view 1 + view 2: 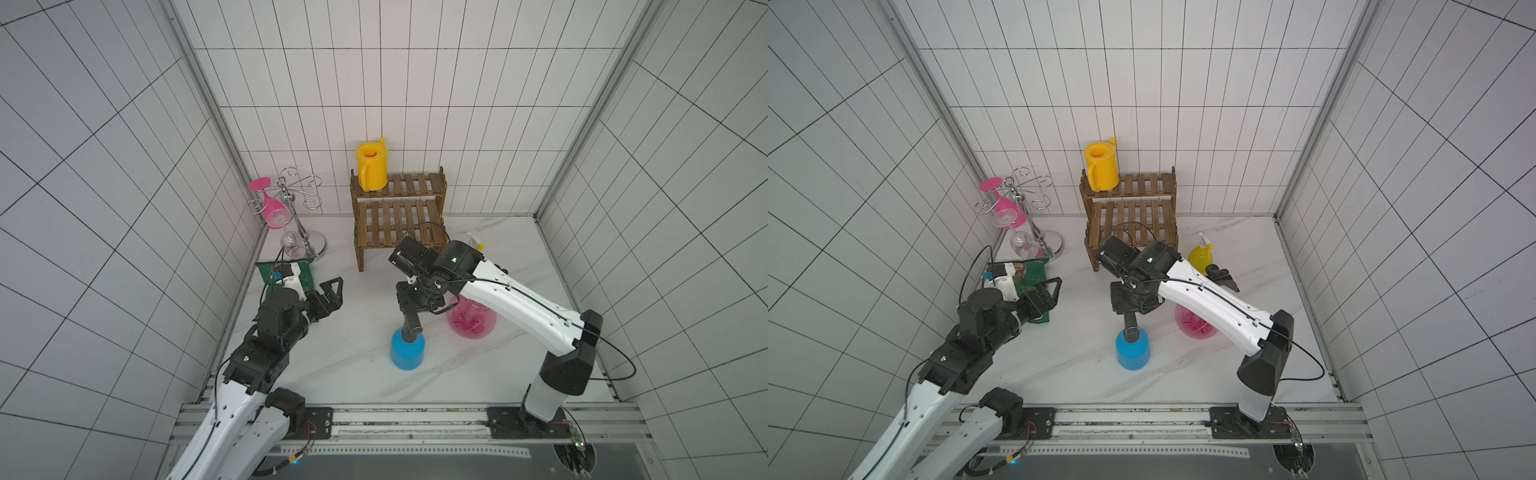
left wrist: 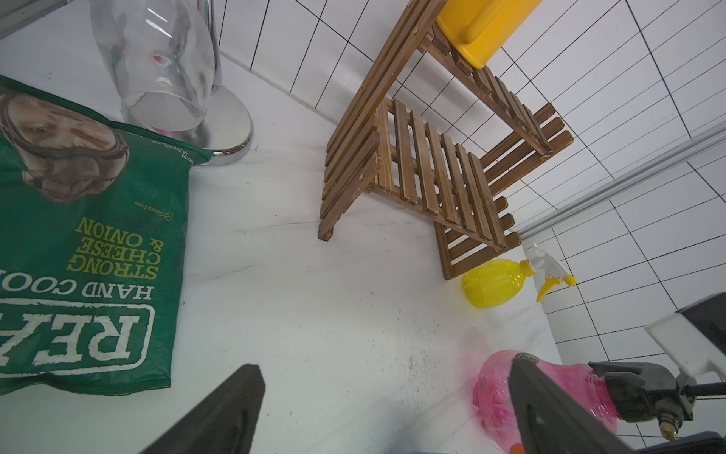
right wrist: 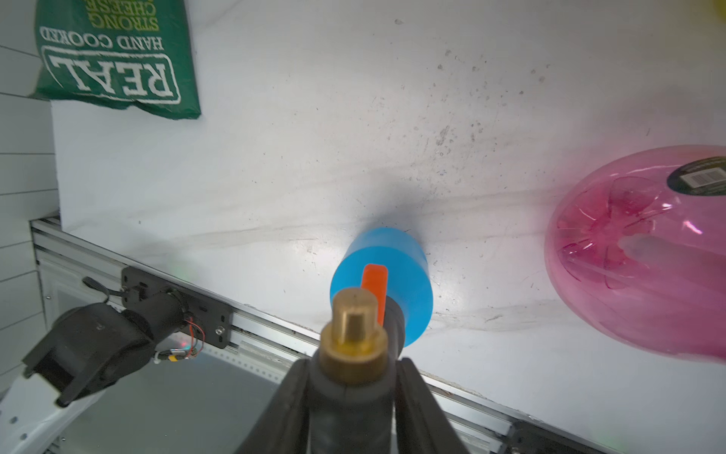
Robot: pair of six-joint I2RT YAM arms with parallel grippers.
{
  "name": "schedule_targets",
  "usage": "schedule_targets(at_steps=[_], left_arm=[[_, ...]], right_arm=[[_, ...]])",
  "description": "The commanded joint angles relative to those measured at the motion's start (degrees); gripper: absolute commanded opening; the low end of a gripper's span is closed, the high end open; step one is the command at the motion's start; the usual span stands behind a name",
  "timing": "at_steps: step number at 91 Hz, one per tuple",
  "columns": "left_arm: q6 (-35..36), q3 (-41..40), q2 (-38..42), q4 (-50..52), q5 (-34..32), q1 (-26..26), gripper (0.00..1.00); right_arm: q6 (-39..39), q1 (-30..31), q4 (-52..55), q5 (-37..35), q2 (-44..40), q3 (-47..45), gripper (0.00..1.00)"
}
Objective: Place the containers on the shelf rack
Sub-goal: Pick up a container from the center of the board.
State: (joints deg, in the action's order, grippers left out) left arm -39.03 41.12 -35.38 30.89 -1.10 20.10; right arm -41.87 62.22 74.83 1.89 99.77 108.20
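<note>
Pink sprayer (image 1: pixel 471 326) beside blue bottle (image 1: pixel 407 353), crisp bag (image 2: pixel 90 236) apart

You've got white link shells w/ screw holes on left arm (image 1: pixel 232 411) & right arm (image 1: pixel 513 297), blk joints, blk cables (image 1: pixel 623 353). Also blk: left gripper (image 2: pixel 387 367), right gripper (image 3: pixel 353 369). Green LED (image 1: pixel 455 259) on right wrist motor.
</note>
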Motion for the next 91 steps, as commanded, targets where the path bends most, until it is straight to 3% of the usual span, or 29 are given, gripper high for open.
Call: schedule_targets(at_steps=[1,10,23,43,55,70,82,91], left_arm=[[2.17,-0.25,0.15,-0.44,-0.89,-0.06,0.99],[2.58,-0.23,0.03,-0.97,-1.12,-0.09,0.99],[4.17,-0.33,-0.22,-2.49,0.34,-0.1,0.99],[15.18,-0.52,1.87,-7.79,12.33,-0.1,0.99],[23.17,-1.29,2.76,-11.31,22.04,-0.06,0.99],[35.42,-2.25,2.19,-11.64,39.08,0.02,0.98],[41.21,-4.36,0.34,-13.79,49.55,0.64,0.98],[42.11,-3.77,-3.3,-15.91,52.58,2.88,0.99]], right_arm=[[3.04,-0.34,2.32,-0.88,0.63,-0.36,0.39],[4.0,-0.26,3.7,-1.45,0.64,-0.17,0.39],[5.91,-0.17,3.77,-3.45,-0.63,-0.17,0.31],[15.63,-0.79,0.95,-5.6,-3.59,0.46,0.17],[29.31,-3.58,-3.95,1.52,-6.88,-1.91,0.08],[49.95,-9.5,-5.28,20.01,-9.05,-2.96,0.02],[67.27,-10.07,-1.35,25.65,-10.26,-3.09,0.0],[78.77,-10.09,1.19,29.6,-11.76,-4.35,0.0]])
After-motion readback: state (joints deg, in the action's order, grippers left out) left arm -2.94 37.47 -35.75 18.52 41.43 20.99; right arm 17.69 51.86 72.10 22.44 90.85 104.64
